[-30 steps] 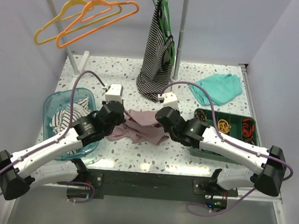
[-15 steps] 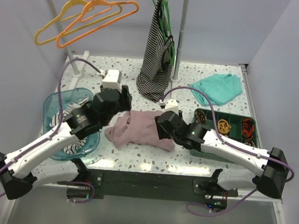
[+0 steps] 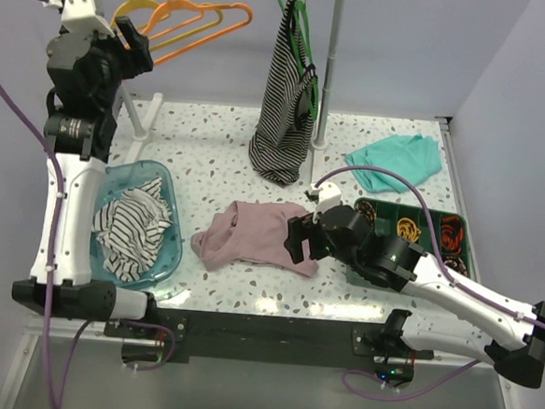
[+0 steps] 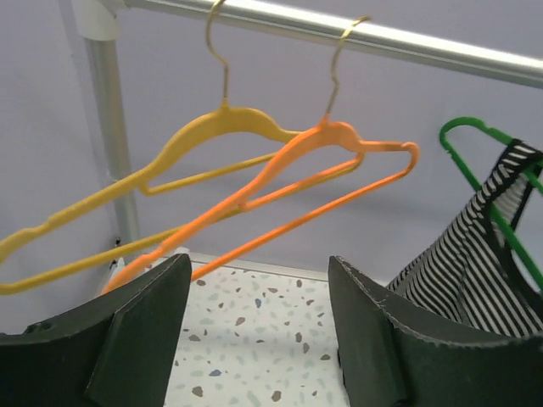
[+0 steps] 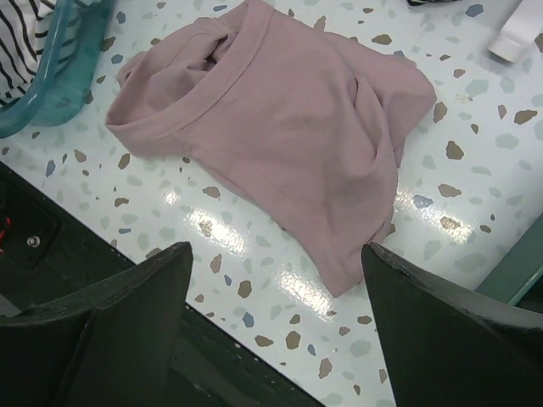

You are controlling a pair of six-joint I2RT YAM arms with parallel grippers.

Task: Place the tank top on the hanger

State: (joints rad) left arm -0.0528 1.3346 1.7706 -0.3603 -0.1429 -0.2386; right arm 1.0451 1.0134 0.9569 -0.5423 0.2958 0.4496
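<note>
The pink tank top [image 3: 256,233] lies loosely spread on the speckled table, and it also fills the upper part of the right wrist view [image 5: 288,127]. My right gripper [image 3: 298,242] hovers over the top's near right corner, open, with nothing between its fingers [image 5: 276,271]. The orange hanger [image 3: 196,21] hangs by its hook from the rail at the back left. My left gripper [image 3: 134,47] is raised high beside it, open and empty. In the left wrist view the hanger [image 4: 339,134] hangs just beyond the gripper [image 4: 259,280].
A yellow hanger [image 3: 127,12] hangs right behind the orange one. A striped top on a green hanger [image 3: 287,103] hangs by the rail post [image 3: 331,59]. A teal cloth [image 3: 397,162], a green tray [image 3: 427,262] and a blue basin [image 3: 168,253] holding striped cloth sit on the table.
Both grippers opened and let go of the tank top, which now lies flatter. The left arm swung up and back to the hangers. The right gripper drew back slightly toward the near edge.
</note>
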